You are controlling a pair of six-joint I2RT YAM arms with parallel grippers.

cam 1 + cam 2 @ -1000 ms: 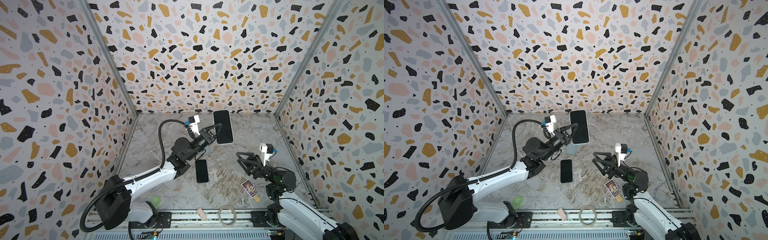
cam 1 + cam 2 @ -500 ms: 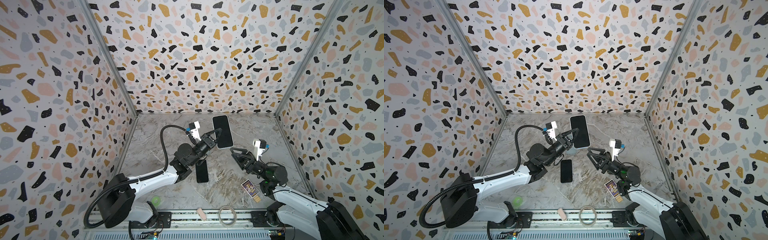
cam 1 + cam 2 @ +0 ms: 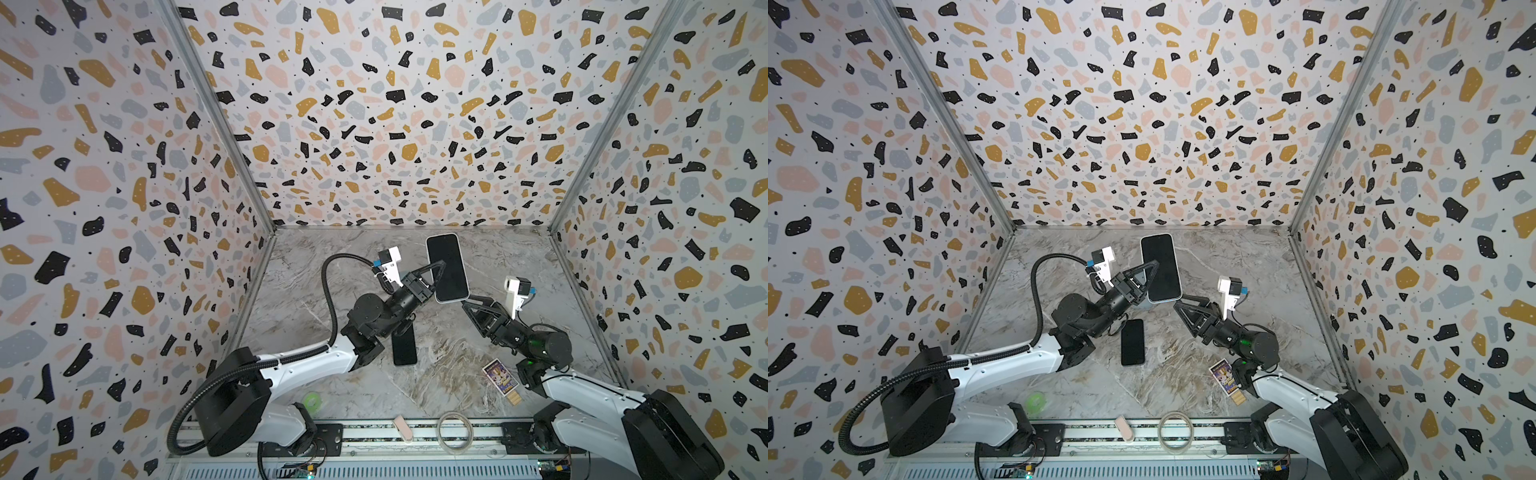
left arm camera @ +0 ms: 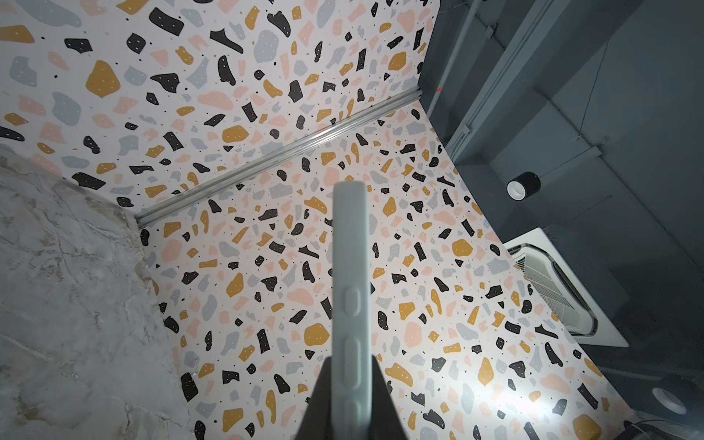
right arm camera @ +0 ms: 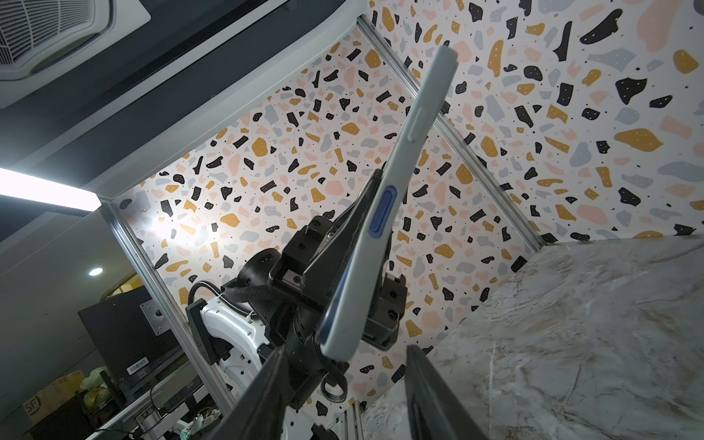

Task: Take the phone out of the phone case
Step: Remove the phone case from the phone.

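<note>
I noted left gripper (image 3: 440, 266) clenched on cased phone (image 3: 451, 249) aloft, right gripper (image 3: 466, 300) gaping empty; a skewed tug risked dropping it.

Phone (image 3: 453, 255): black screen, unlit, facing up in both top views. It is seated in the phone case (image 4: 350, 266), pale grey-white with moulded side buttons. The assembly is clamped in the left pincer (image 3: 437, 270), raised above the tabletop (image 3: 498, 249).
</note>
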